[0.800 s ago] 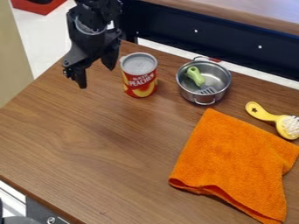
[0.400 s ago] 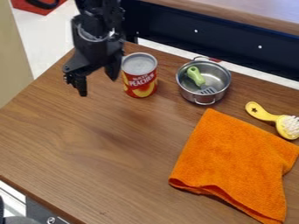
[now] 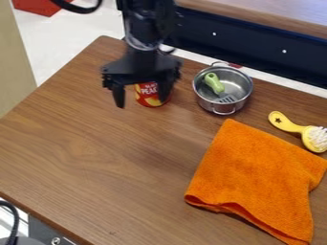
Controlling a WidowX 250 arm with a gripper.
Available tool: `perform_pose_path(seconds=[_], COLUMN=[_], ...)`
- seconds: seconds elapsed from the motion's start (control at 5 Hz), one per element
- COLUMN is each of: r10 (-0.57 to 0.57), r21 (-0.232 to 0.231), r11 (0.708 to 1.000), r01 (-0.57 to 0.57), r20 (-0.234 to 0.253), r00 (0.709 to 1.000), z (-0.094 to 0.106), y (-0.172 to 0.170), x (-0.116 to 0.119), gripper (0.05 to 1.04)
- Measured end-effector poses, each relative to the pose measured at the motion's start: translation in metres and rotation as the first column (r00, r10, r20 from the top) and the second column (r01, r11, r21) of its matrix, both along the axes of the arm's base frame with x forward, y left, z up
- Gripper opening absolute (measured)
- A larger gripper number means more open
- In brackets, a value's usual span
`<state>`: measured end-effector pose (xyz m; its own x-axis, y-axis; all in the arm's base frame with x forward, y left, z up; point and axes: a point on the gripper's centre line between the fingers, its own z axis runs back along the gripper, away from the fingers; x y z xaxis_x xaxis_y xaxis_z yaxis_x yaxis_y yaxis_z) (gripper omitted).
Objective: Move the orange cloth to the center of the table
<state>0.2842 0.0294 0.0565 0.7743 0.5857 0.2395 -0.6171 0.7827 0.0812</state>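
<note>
Black two-finger gripper (image 3: 142, 99) has swung rightward from the upper left since the earlier frames and now partly hides the red-and-yellow peach can (image 3: 150, 99) — fingers spread, nothing grasped. Orange terry cloth (image 3: 258, 179) hasn't moved, lower right of the frame on the brown wooden table (image 3: 83, 153), so the move looks like approach only; pick and shift to centre still to do. Small silver metal pot (image 3: 212, 105), upper right of centre, holds a green-handled slotted utensil (image 3: 214, 83) — keep clear.
</note>
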Motion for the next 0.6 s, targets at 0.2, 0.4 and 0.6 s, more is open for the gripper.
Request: perform_pose_path(seconds=[0.2, 0.4, 0.6], r10=[-0.248, -0.381, -0.455], r21=[-0.019, -0.068, -0.1], r11=[0.969, 0.922, 0.885], r01=[0.247, 0.381, 0.455], r20=[-0.01, 0.017, 0.022], r00=[0.969, 0.925, 0.89], z=[0.0, -0.011, -0.029], y=[-0.041, -0.088, -0.13], x=[0.003, 0.006, 0.012], gripper=[0.687, 0.393, 0.17])
